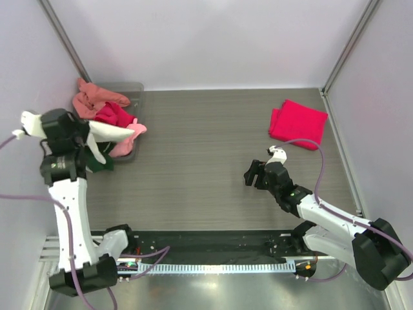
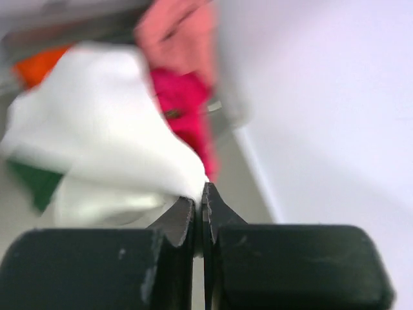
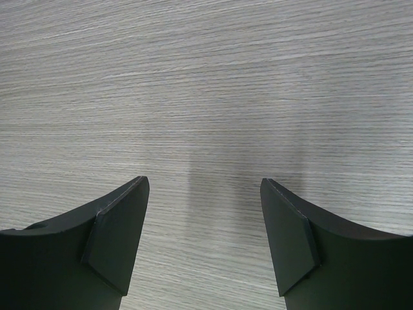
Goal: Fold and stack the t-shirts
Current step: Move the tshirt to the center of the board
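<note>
- Left fingers (image 2: 200, 208): closed, pinching an edge of the cream-white t-shirt (image 1: 115, 131); dark green sleeve (image 1: 99, 165) hanging below.
- Cream-white t-shirt: held up at the 9 o'clock edge of the desk (image 1: 206, 142), just beside the heaped t-shirts (image 1: 97, 103) in the grey tray (image 1: 138, 90); long axis roughly 9 to 3 o'clock, trailing toward 3 from the grip.
- Right fingers (image 3: 205, 194): spread wide, empty, above bare desk; cream-white t-shirt toward 10 o'clock, well apart.
- Folded crimson t-shirt (image 1: 298, 121): flat at 2 o'clock.
- Nearer arm: left; probable next move, drawing the cloth toward 3 o'clock for spreading.
</note>
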Tool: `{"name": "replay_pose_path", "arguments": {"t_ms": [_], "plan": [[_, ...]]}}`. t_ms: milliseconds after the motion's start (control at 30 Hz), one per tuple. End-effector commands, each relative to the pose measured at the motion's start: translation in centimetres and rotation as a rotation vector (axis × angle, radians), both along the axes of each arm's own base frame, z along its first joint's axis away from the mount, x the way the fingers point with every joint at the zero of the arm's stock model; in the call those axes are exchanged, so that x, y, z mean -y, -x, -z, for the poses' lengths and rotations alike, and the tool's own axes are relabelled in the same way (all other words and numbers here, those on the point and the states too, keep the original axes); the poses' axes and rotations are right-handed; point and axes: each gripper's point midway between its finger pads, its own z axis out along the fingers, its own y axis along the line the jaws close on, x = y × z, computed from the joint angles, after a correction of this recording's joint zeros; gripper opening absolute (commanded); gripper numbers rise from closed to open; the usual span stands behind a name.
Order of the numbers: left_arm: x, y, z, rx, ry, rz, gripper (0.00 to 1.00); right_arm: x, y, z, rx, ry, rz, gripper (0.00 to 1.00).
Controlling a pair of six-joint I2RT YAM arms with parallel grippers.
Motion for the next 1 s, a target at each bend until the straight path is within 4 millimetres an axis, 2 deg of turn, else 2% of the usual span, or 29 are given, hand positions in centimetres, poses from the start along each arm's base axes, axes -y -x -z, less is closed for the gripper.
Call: {"name": "replay_pose_path", "arguments": {"t_ms": [0,33,67,133,167,200,300,333,400,467,533,567,600,633,667,700,733,800,833,867,900,933,967], "plan": [[2.0,2.0,-12.2,0.272,-0.104,0.106,0.0,-0.4,-1.0,-2.0,0.062,-0.018,0.002,0.76],[3.4,3.2,-16.9,0.362,-0.119,0.16,0.0,-0.4,-1.0,-2.0,0.06,-0.018,0.003,0.76],[5.2,1.9,-17.7,0.37,-0.083,0.273,0.0,-0.4,-1.0,-2.0,0.061,-0.019,0.003,0.76],[8.6,1.8,-21.3,0.46,-0.023,0.447,0.0,-0.3,-1.0,-2.1,0.063,-0.019,0.005,0.76],[11.2,2.1,-23.3,0.511,0.016,0.585,0.0,-0.3,-1.0,-2.1,0.063,-0.019,0.007,0.76],[12.4,2.3,-25.4,0.587,0.058,0.642,0.0,-0.2,-1.0,-2.1,0.064,-0.018,0.008,0.76],[15.5,3.7,-27.9,0.678,0.098,0.773,0.0,-0.2,-1.0,-2.2,0.07,-0.019,0.01,0.76],[16.9,4.2,-28.1,0.687,0.109,0.816,0.0,-0.2,-1.0,-2.3,0.072,-0.021,0.007,0.76],[17.5,4.6,-28.0,0.696,0.11,0.822,0.0,-0.2,-1.0,-2.3,0.072,-0.02,0.012,0.76],[19.0,4.8,-27.5,0.69,0.132,0.869,0.0,-0.2,-1.0,-2.3,0.072,-0.019,0.013,0.76],[20.8,3.5,-25.9,0.66,0.16,0.912,0.0,-0.2,-1.0,-2.2,0.071,-0.018,0.012,0.76],[22.6,3.4,-25.2,0.639,0.183,0.967,0.0,-0.2,-1.1,-2.2,0.071,-0.019,0.012,0.76],[23.5,2.8,-24.5,0.619,0.189,0.988,0.0,-0.1,-1.1,-2.2,0.069,-0.016,0.015,0.76],[24.4,1.3,-23.2,0.578,0.197,0.989,0.0,-0.2,-1.1,-2.3,0.071,-0.017,0.015,0.76],[25.5,1.0,-22.5,0.559,0.184,1.013,0.0,-0.1,-1.1,-2.3,0.074,-0.016,0.015,0.75],[27.7,1.7,-22.0,0.545,0.187,1.071,0.0,-0.1,-1.1,-2.3,0.074,-0.016,0.017,0.76],[28.9,1.5,-21.2,0.524,0.181,1.081,0.0,0.0,-1.1,-2.3,0.076,-0.016,0.021,0.76],[30.0,1.2,-21.1,0.534,0.133,1.044,0.0,0.1,-1.2,-2.5,0.083,-0.017,0.029,0.75],[32.6,2.5,-21.1,0.537,0.144,1.112,0.0,0.3,-1.2,-2.7,0.09,-0.016,0.042,0.75],[34.1,1.7,-20.6,0.519,0.142,1.115,0.0,0.5,-1.3,-2.7,0.093,-0.015,0.049,0.76],[35.9,2.0,-20.5,0.512,0.141,1.161,0.0,0.7,-1.3,-3.0,0.1,-0.016,0.06,0.75],[38.5,3.4,-20.5,0.507,0.147,1.235,0.0,0.9,-1.3,-3.1,0.106,-0.017,0.07,0.75],[40.4,3.3,-21.7,0.524,0.14,1.254,0.0,1.2,-1.3,-3.1,0.108,-0.015,0.089,0.74]]}}
